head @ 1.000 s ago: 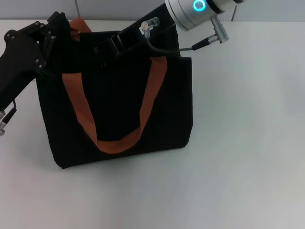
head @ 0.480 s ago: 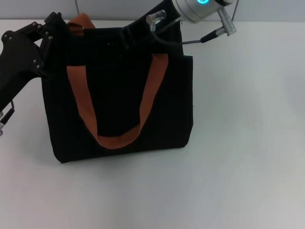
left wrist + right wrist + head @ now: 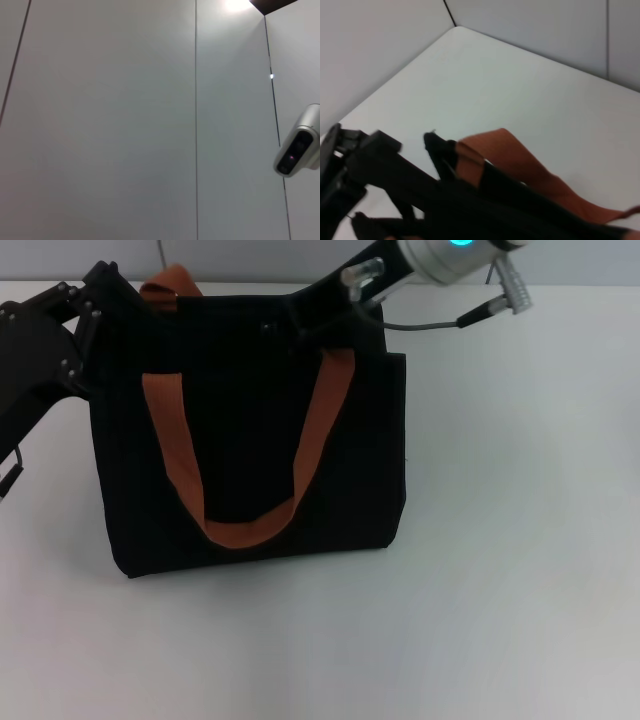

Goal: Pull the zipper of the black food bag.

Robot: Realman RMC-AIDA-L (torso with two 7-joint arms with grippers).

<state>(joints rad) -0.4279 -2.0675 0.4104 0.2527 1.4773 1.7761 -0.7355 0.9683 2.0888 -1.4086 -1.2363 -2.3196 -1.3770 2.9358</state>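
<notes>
Over the last second the right gripper [image 3: 305,315] has travelled rightward along the top edge of the black food bag [image 3: 250,440], from near the middle of the mouth toward its right end, and the bag's top left corner has risen a little toward the left gripper [image 3: 95,315].

Whether the right gripper's fingers are closed on anything cannot be told: they are black against black fabric, and the zipper is not visible in any view. The rightward sweep along the zip line suggests the pull is well under way, perhaps near its end, but how much of the mouth is closed cannot be seen.

The left gripper sits at the bag's far left top corner, just beside the rear orange-brown handle [image 3: 168,282], apparently bracing the bag; its finger state is also unclear.

The bag stands upright on the white table [image 3: 500,540], left of centre, with its front handle [image 3: 240,525] hanging down the near face.
</notes>
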